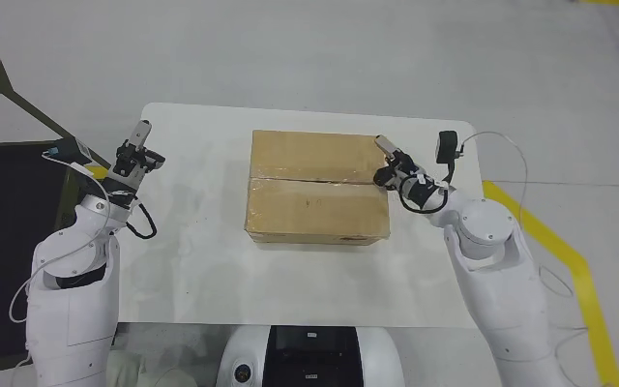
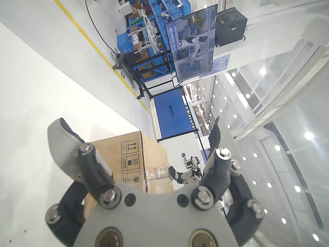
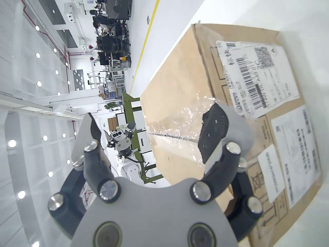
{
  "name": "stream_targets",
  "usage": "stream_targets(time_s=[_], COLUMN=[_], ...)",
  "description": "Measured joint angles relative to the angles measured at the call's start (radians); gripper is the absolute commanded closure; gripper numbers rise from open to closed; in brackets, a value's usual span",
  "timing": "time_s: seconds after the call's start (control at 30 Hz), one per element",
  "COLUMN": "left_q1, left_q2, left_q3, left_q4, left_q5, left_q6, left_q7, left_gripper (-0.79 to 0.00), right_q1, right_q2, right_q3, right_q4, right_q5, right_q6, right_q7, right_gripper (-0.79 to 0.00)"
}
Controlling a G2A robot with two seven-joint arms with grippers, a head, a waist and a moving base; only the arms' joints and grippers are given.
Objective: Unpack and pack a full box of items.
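A brown cardboard box (image 1: 317,186) lies closed in the middle of the white table (image 1: 193,252), its top flaps meeting at a taped seam. My right gripper (image 1: 385,160) stands open at the box's right end, at the top edge by the seam; one finger (image 3: 214,129) rests against the end face with its white labels (image 3: 257,78), the other is over the top (image 3: 169,98). My left gripper (image 1: 143,145) is open and holds nothing, raised near the table's left edge, well apart from the box (image 2: 144,155).
A small black device (image 1: 448,147) with a white cable is mounted on my right wrist. A dark surface (image 1: 29,223) adjoins the table on the left. Bare tabletop lies in front of and to the left of the box.
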Motion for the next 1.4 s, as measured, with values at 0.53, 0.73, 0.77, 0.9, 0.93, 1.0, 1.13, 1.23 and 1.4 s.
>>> stream_targets(time_s=[0.53,0.73,0.77,0.9,0.93,1.0,1.13,1.23,1.4], left_q1=[0.0,0.0,0.0,0.0,0.0,0.0,0.0,0.0,0.0], left_q2=[0.0,0.0,0.0,0.0,0.0,0.0,0.0,0.0,0.0], left_q3=[0.0,0.0,0.0,0.0,0.0,0.0,0.0,0.0,0.0], left_q4=[0.0,0.0,0.0,0.0,0.0,0.0,0.0,0.0,0.0], left_q5=[0.0,0.0,0.0,0.0,0.0,0.0,0.0,0.0,0.0], left_q6=[0.0,0.0,0.0,0.0,0.0,0.0,0.0,0.0,0.0], left_q7=[0.0,0.0,0.0,0.0,0.0,0.0,0.0,0.0,0.0], left_gripper=[-0.785,-0.785,-0.785,-0.785,-0.785,-0.785,-0.785,-0.785,-0.785], right_q1=[-0.013,-0.069,-0.076,-0.085,-0.081,-0.068,-0.016,0.034,0.117], right_q2=[0.006,0.011,0.012,0.013,0.013,0.013,0.008,0.003,-0.01], right_q3=[0.029,0.075,0.08,0.082,0.078,0.067,0.025,-0.02,-0.106], right_q4=[0.018,-0.073,-0.088,-0.126,-0.128,-0.123,-0.084,-0.042,0.041], right_q5=[0.029,0.027,0.028,0.031,0.034,0.038,0.052,0.064,0.083], right_q6=[-0.032,-0.081,-0.088,-0.121,-0.131,-0.143,-0.166,-0.179,-0.17], right_q7=[-0.044,-0.092,-0.095,-0.092,-0.086,-0.076,-0.047,-0.016,0.016], right_gripper=[-0.785,-0.785,-0.785,-0.785,-0.785,-0.785,-0.785,-0.785,-0.785])
